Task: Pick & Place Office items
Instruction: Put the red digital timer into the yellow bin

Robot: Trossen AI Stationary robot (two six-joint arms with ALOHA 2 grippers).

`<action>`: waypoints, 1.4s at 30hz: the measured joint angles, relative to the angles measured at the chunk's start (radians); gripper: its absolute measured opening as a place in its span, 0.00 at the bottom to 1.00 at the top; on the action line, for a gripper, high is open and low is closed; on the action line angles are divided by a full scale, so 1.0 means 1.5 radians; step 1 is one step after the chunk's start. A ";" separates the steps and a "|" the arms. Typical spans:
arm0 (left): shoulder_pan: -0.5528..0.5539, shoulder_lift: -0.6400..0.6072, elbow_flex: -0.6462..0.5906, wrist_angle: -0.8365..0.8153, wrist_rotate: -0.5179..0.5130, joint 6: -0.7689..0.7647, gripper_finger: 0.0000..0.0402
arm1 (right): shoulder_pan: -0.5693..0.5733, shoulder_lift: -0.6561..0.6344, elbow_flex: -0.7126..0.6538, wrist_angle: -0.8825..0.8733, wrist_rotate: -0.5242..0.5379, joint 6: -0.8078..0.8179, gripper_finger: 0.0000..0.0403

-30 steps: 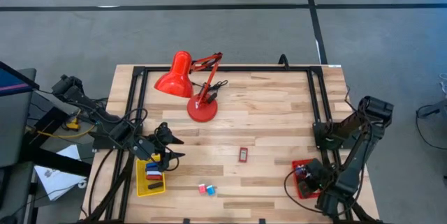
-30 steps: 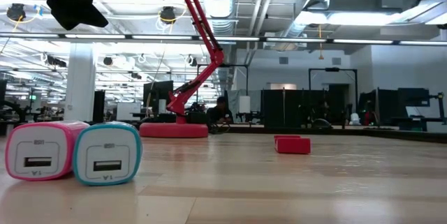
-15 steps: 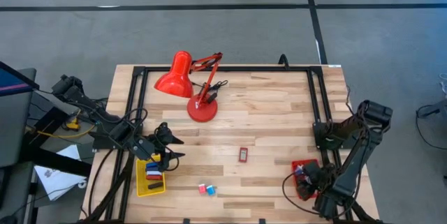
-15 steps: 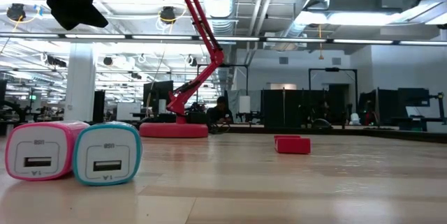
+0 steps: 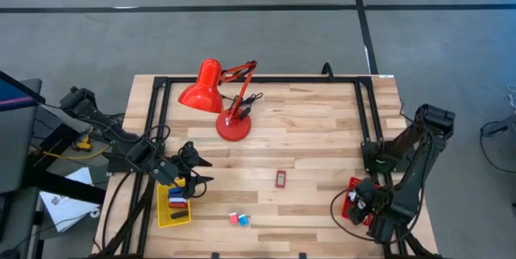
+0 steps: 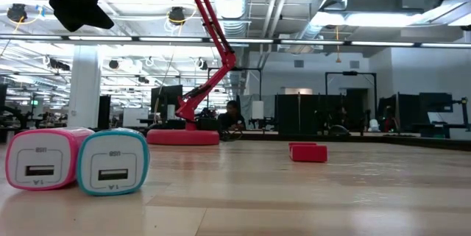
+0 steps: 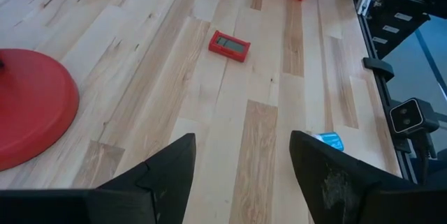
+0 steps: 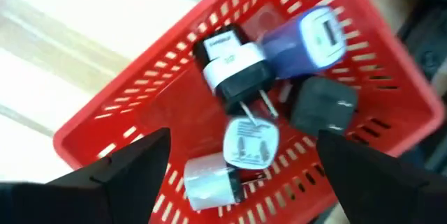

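Observation:
A red tray at the table's right near corner holds several office items: a black-and-white plug, a blue one, a black one and white ones. My right gripper hangs open above them, pointing down. A flat red item lies mid-table. A pink block and a blue block stand side by side near the front edge. My left gripper waits open by the yellow tray, which holds blue, red and black items.
A red desk lamp stands at the table's far middle, its base on the wood. A black frame runs along the table's left, far and right sides. The pink and blue blocks lie on the wood between the two trays.
My right gripper has risen a little above the red tray, so more of the tray's far edge shows in the high view. The left arm and the loose items on the table have kept still.

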 joint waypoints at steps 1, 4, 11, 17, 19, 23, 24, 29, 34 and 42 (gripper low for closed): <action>0.000 0.000 0.000 0.000 0.000 0.000 0.57 | 0.000 -0.007 0.000 -0.008 0.000 0.000 0.87; 0.000 0.000 0.000 0.000 0.000 0.000 0.57 | -0.002 -0.026 0.000 -0.037 0.006 0.000 0.87; 0.000 0.000 0.000 0.000 0.000 0.000 0.57 | -0.066 -0.056 0.000 -0.046 0.207 -0.066 0.87; 0.000 0.000 0.000 0.001 0.000 0.000 0.57 | -0.187 -0.048 0.000 0.053 0.278 -0.329 0.87; 0.000 0.000 0.000 0.001 0.000 0.000 0.57 | -0.233 -0.035 0.000 0.112 0.299 -0.438 0.87; 0.000 0.000 0.000 0.001 -0.007 0.005 0.57 | -0.316 -0.001 0.000 0.244 0.332 -0.647 0.87; 0.000 0.000 0.000 0.001 -0.008 0.012 0.57 | -0.335 0.003 0.000 0.266 0.327 -0.686 0.87; 0.000 0.000 0.000 0.011 -0.011 0.015 0.57 | -0.420 0.012 0.000 0.311 0.319 -0.736 0.87; 0.000 0.000 0.000 0.011 -0.011 0.028 0.57 | -0.478 0.012 0.000 0.364 0.320 -0.741 0.87; 0.000 0.000 0.001 0.011 -0.011 0.039 0.57 | -0.568 0.012 0.000 0.467 0.062 -1.133 0.86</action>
